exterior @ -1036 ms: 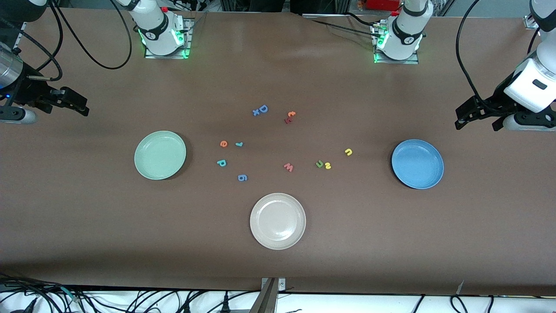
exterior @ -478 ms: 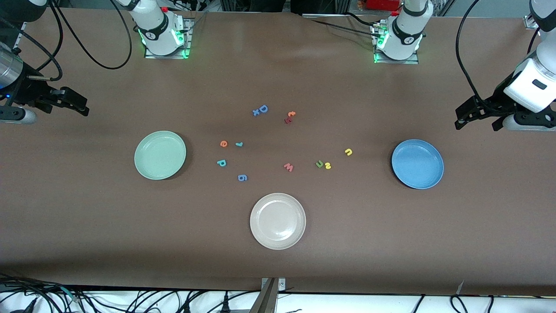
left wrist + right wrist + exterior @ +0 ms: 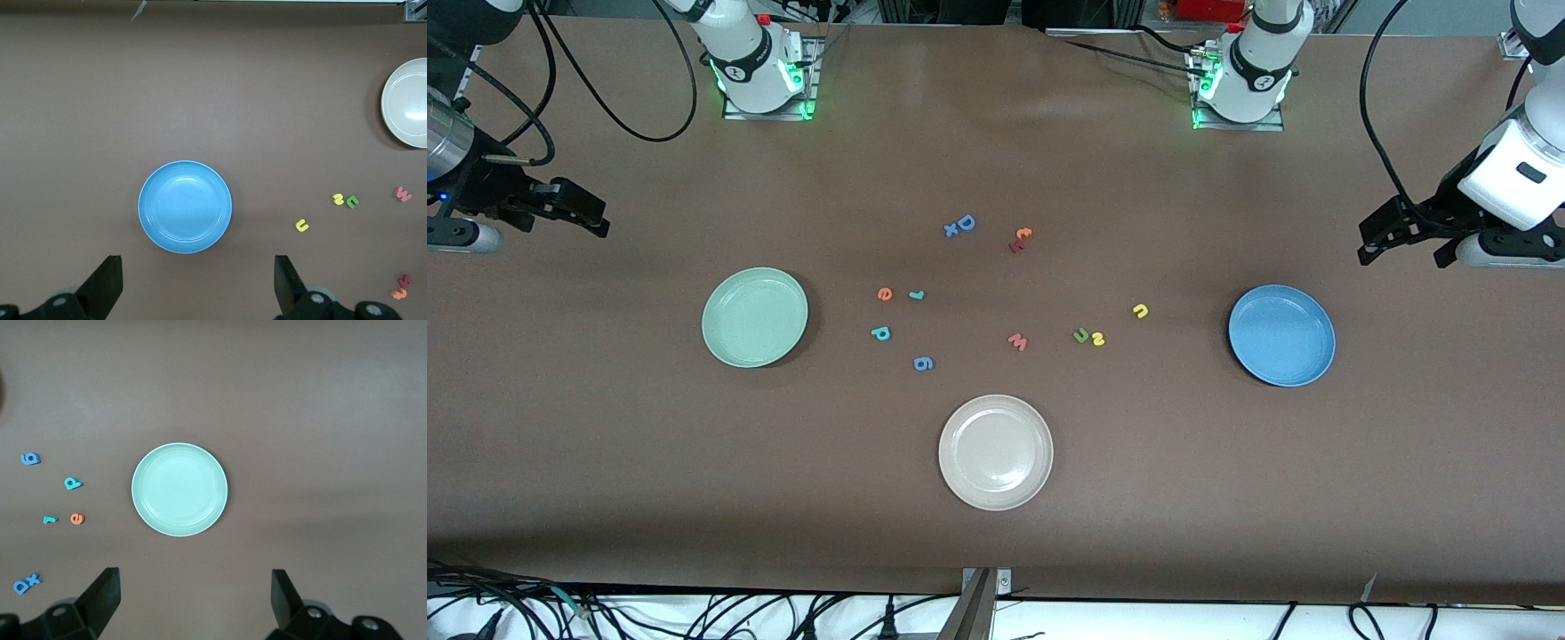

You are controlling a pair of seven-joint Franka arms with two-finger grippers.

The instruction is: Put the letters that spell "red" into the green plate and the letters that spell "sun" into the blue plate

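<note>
We see the orange e (image 3: 884,294), the teal r (image 3: 916,295) and the teal d (image 3: 880,333) lying loose on the table (image 3: 996,551), clustered just beside the green plate (image 3: 720,342) on its middle-of-table side. That plate holds nothing and sits under the right wrist camera, below the right gripper (image 3: 574,212), which hangs over the table's right-arm end with its fingers (image 3: 100,597) spread wide and nothing between them.

The yellow s (image 3: 1098,339) touches the green n (image 3: 1081,335); the yellow u (image 3: 1140,310) lies near them, closer to the blue plate (image 3: 1249,351). All three rest on the table, apart from that plate, which holds nothing. The left gripper (image 3: 1400,240) hangs over the left-arm end, above the blue plate's far edge, fingers (image 3: 287,283) spread and holding nothing. Both arms wait.

Between the two clusters we find a pinkish w (image 3: 1017,342) and a blue 6 (image 3: 923,363). Farther from the front camera lie a blue D (image 3: 965,222) touching a small blue x (image 3: 951,230), and two reddish letters (image 3: 1020,240) touching each other. A beige plate (image 3: 965,480) sits nearest the camera, mid-table.
</note>
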